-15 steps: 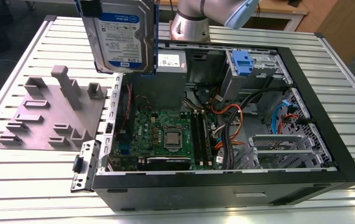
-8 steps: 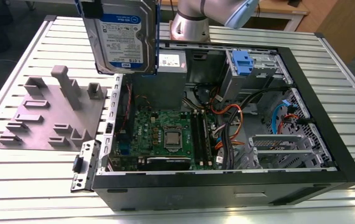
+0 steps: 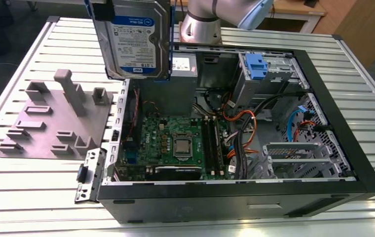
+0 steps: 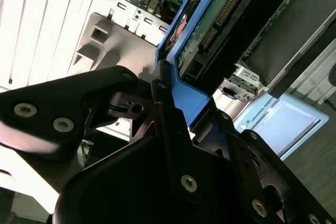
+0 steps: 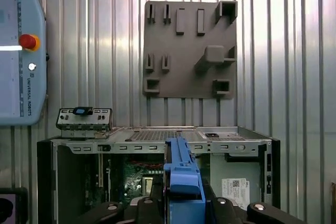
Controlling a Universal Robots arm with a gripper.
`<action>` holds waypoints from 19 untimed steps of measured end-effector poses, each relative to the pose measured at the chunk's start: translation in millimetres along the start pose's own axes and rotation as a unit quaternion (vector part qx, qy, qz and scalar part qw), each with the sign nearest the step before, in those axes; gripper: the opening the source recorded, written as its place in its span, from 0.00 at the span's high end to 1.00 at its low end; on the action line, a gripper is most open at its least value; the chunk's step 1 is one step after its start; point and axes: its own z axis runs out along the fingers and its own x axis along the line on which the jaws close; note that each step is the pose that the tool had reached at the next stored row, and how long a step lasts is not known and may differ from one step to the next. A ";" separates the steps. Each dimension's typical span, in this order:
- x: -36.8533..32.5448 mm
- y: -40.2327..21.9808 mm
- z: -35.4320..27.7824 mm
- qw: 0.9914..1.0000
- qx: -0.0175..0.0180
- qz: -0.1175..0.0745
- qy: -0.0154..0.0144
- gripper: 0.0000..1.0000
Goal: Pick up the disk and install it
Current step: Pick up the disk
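Transport step in hand: gripper (image 5: 184,202) was clamped on the blue end of the disk (image 3: 134,39), which hung aloft at upper left of the exterior view, clear of the open computer case (image 3: 345,123); fitting, by judgement, called for careful alignment with a drive bay (image 3: 278,66).

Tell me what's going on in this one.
The arm's gripper is shut on the blue end of the disk and holds it upright in the air, above the open computer case. In the exterior view the disk appears over the side of the case that is next to the grey holder plate on the slatted table. The disk is not yet seated in the case.
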 end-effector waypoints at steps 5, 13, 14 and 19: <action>4.5 -1.0 0.3 1.000 0.000 0.000 0.000 0.64; 6.2 -9.4 0.6 1.000 0.000 0.000 0.000 0.64; 6.1 -11.1 0.6 1.000 0.000 0.000 0.000 0.64; 6.0 -17.7 0.7 1.000 0.000 0.000 0.000 0.64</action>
